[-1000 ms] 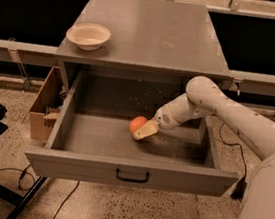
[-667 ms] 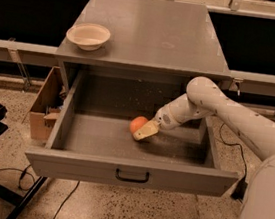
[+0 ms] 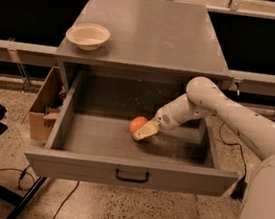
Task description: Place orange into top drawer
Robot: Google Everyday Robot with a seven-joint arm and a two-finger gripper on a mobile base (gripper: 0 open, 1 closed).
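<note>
The gripper hangs low inside the open top drawer, a little left of its middle, with its jaws opening at the orange. One pale finger lies against the fruit's near right side, and the other is hidden behind it. The orange is just above or on the drawer floor; which, I cannot tell. The white arm reaches in from the right over the drawer's side wall. The drawer is pulled fully out, its dark handle centred on the front. On the bench above, a cream bowl stands near the left edge. Set against the earlier frames, only the jaws have moved, opening: gripper, orange and drawer sit where they did a second ago.
</note>
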